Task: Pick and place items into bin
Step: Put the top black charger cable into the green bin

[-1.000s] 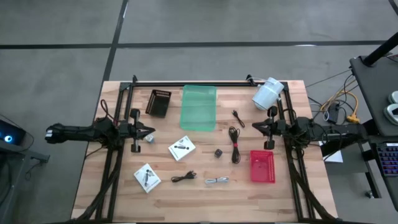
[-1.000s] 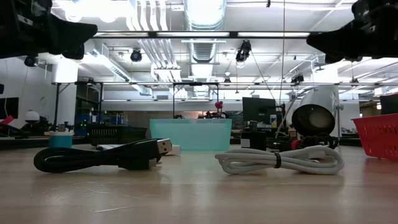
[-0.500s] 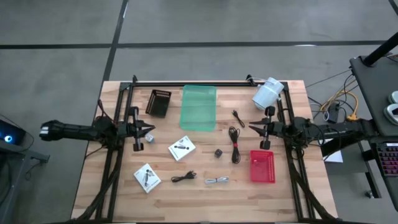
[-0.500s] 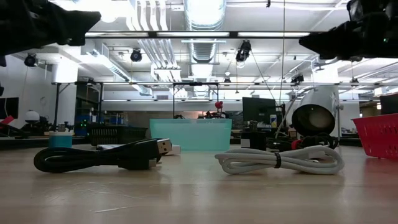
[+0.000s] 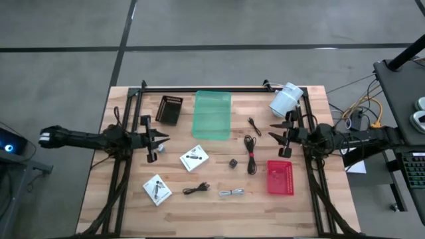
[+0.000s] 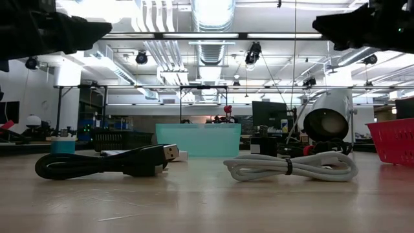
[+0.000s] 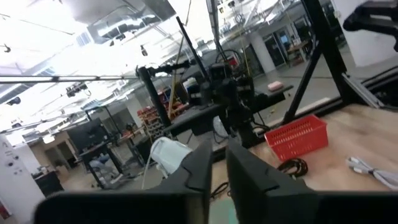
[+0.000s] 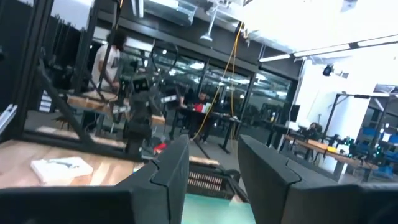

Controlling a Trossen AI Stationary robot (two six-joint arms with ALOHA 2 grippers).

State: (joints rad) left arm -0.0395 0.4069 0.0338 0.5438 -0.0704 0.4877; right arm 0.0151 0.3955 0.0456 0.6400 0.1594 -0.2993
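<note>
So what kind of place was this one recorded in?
Most likely a robotics lab or workshop: exposed ceiling ducts overhead, rows of workbenches with equipment behind, and a wooden table fitted with two robot arms and sorting bins.

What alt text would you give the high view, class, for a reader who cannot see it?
Overhead, a wooden table holds a green bin, red basket, two white packets, and cables; the left gripper and right gripper hover empty at either side.

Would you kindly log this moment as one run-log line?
phase: start, nothing picked | left gripper: open slightly, empty, above table's left | right gripper: open, empty, above table's right | red bin: empty | items: on table
</note>
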